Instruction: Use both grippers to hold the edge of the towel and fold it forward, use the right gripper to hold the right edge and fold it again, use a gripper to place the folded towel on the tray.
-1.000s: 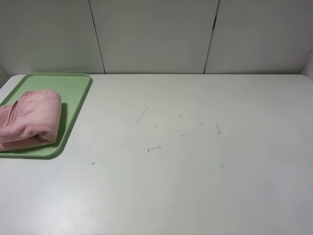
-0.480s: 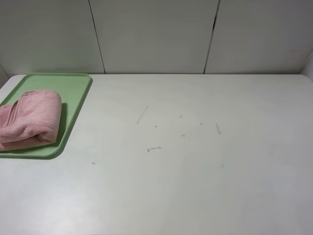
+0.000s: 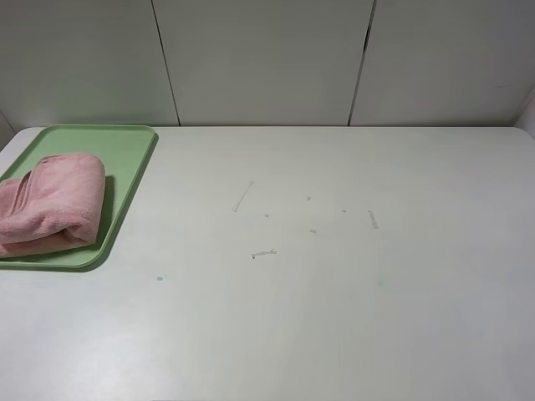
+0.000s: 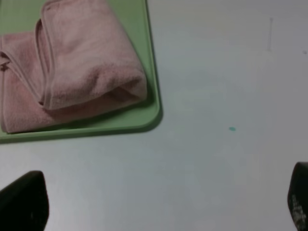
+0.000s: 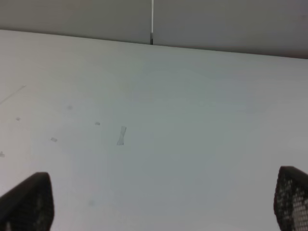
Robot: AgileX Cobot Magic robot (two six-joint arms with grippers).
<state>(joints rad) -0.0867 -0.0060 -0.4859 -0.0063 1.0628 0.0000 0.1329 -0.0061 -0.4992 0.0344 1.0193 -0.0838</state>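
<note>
Where scuffs mark the white table (image 3: pixel 334 317), pale wall panels (image 3: pixel 259 58) behind.

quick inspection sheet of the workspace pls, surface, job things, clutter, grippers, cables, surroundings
surface: white table with a few scuffs and small teal specks
job's things: pink towel folded, lying on the green tray at the far left
clutter: nothing seen
grippers: left gripper open, empty, above bare table near the tray corner; right gripper open, empty, over bare table; neither shows in the high view
cables: nothing seen
surroundings: plain white wall panels behind the table
</note>
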